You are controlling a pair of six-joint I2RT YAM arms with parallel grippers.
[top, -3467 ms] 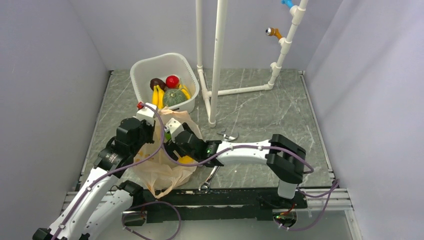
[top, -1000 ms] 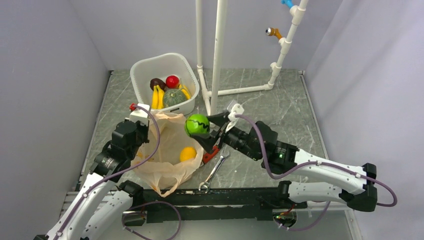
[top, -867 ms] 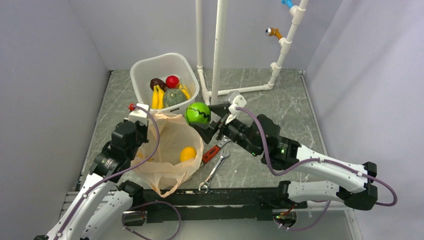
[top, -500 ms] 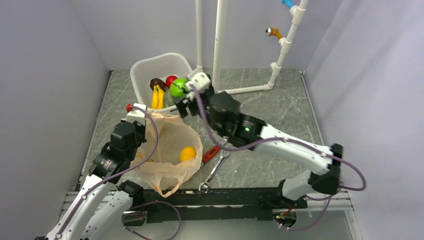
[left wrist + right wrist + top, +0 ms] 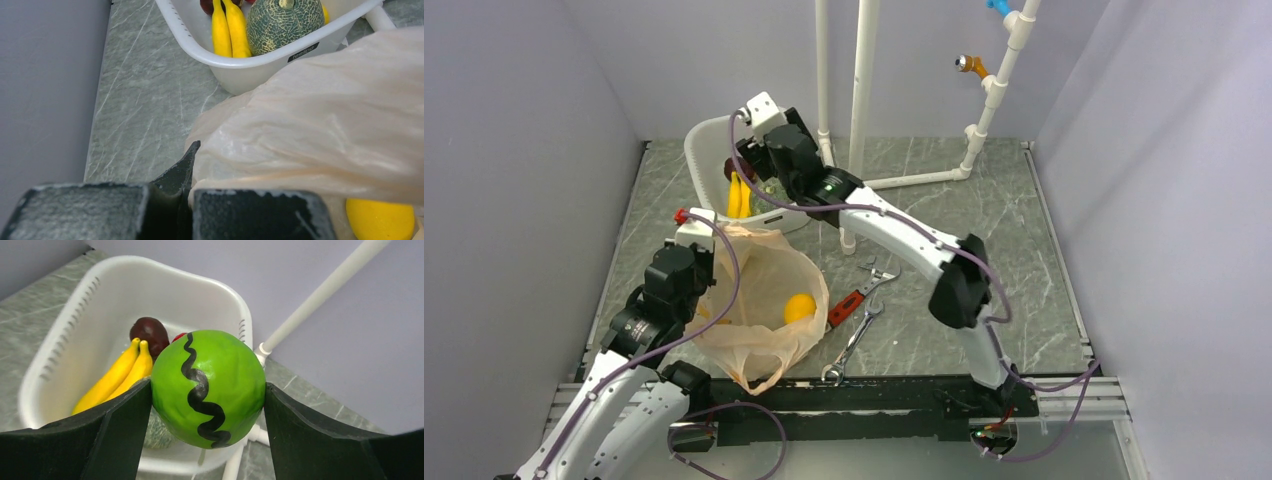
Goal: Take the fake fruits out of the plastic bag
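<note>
Claw on your right arm (image 5: 206,396) pinches the green striped ball (image 5: 207,382) above the white tub (image 5: 65,357). Your left claw (image 5: 190,167), pressed together, pinches the rim of the bag (image 5: 320,125) on the table (image 5: 1024,250); a yellow ball (image 5: 800,307) lies inside it.

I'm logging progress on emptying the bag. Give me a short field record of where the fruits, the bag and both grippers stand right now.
right gripper: grips the green striped ball over the white tub
left gripper: shut on the edge of the bag
in bag: yellow-orange ball
in tub: bananas, dark-green squash
</note>
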